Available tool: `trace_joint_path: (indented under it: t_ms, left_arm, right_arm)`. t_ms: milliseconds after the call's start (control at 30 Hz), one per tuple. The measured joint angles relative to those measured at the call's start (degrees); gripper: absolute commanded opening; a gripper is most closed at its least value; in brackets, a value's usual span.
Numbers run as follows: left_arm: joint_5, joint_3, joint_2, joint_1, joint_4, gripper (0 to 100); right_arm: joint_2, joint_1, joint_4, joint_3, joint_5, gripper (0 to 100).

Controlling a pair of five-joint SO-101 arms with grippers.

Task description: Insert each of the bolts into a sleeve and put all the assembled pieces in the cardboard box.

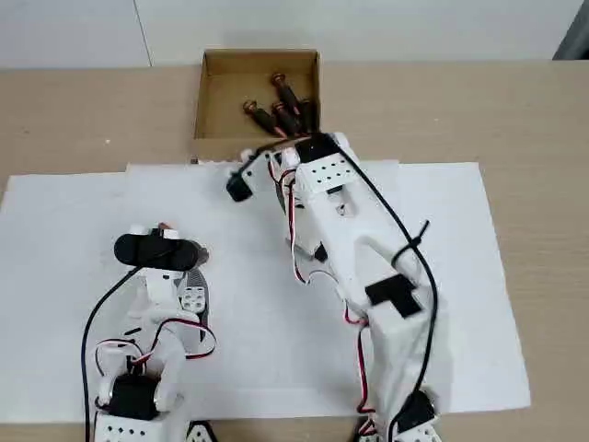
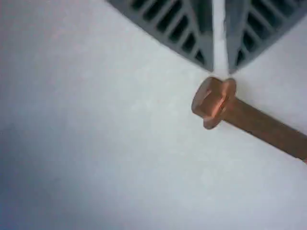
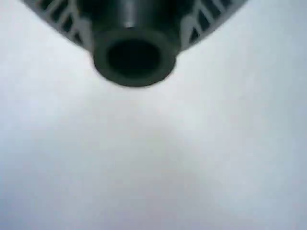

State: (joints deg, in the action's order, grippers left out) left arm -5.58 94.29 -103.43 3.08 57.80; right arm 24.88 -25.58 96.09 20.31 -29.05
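Note:
A copper bolt (image 2: 213, 100) with a hex head lies flat on the white paper, its shank running off the picture's edge. My left gripper (image 2: 219, 67) hangs just above the bolt's head, shut, with nothing between its grey ribbed fingers. My right gripper (image 3: 130, 26) is shut on a black sleeve (image 3: 133, 60), whose open bore faces the camera above the paper. In the high view the right arm (image 1: 322, 175) stretches up to the near wall of the cardboard box (image 1: 198, 101). The left arm (image 1: 156, 276) sits at the lower left.
Several bolt-and-sleeve pieces (image 1: 281, 106) lie in the right half of the cardboard box. A large white paper sheet (image 1: 74, 239) covers the wooden table (image 1: 515, 110) under both arms. Red and black cables trail along the arms.

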Motion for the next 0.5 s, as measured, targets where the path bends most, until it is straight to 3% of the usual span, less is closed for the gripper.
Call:
trace_joint_path:
  t_ms: [500]
  left_arm:
    - [0.00,0.00,0.00,0.00,0.00,0]
  right_arm:
    - [-27.34,1.67,2.37,-4.48,10.11,0.2]
